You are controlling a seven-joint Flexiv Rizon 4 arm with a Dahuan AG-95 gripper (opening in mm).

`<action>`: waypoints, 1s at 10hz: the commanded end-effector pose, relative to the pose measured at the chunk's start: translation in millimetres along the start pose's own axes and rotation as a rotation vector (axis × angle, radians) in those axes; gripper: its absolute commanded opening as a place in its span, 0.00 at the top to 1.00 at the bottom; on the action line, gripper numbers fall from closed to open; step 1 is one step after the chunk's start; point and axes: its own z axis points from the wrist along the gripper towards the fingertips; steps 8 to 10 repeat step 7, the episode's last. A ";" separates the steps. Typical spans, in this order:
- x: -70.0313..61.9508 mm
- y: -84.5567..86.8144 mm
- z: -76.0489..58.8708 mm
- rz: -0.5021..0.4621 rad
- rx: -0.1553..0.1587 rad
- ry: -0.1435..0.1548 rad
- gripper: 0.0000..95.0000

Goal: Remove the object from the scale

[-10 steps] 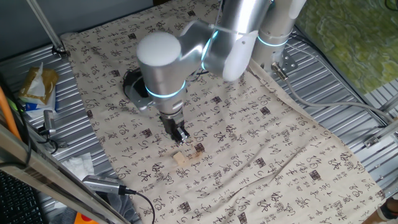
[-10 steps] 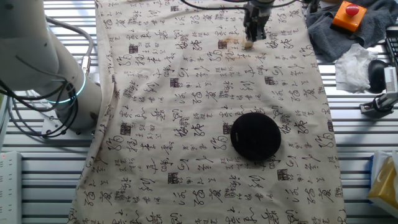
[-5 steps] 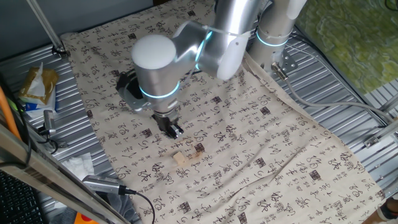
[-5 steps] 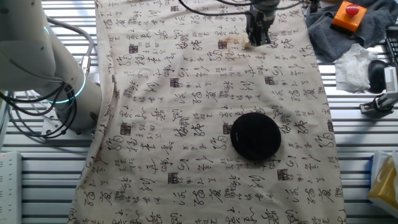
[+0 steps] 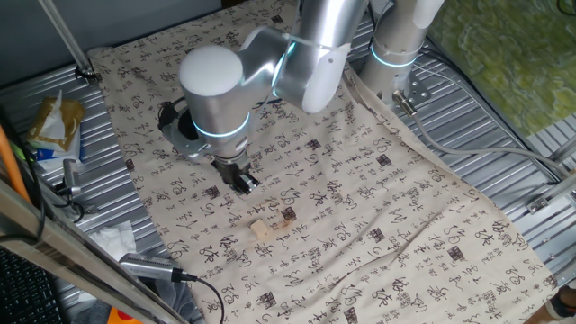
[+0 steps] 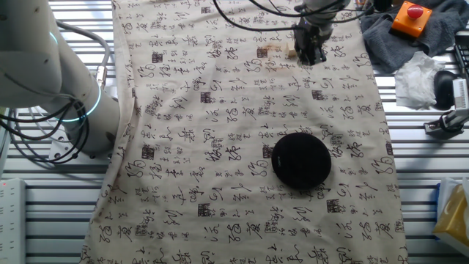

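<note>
Cube point(image 5: 263, 229) alone on open cloth point(image 5: 405, 225), well apart from scale point(image 6: 301, 160); tool point(image 5: 247, 183) nearby, finger spread unclear

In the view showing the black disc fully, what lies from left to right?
Robot arm base, brown stain, black disc, orange box with red button, white crumpled tissue.

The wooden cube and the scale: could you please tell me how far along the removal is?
Done: the scale is bare, and the cube lies on the cloth, well away from it. In hand: nothing; the gripper hangs near the cube, carrying nothing. Left: probably only pulling the arm back.
</note>
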 end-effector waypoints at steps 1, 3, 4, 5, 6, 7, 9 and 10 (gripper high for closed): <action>-0.6 0.0 -0.1 0.006 0.023 0.029 1.00; -0.7 -0.1 0.2 0.041 0.031 0.033 1.00; -0.4 -0.2 0.4 0.030 0.030 0.036 1.00; 0.0 -0.2 0.7 0.010 0.029 0.038 1.00; 0.1 0.2 1.3 -0.008 0.029 0.039 1.00; 0.2 0.9 1.9 -0.025 0.029 0.038 1.00; 0.2 0.9 1.9 -0.025 0.029 0.038 1.00; 0.2 0.9 1.9 -0.025 0.029 0.038 1.00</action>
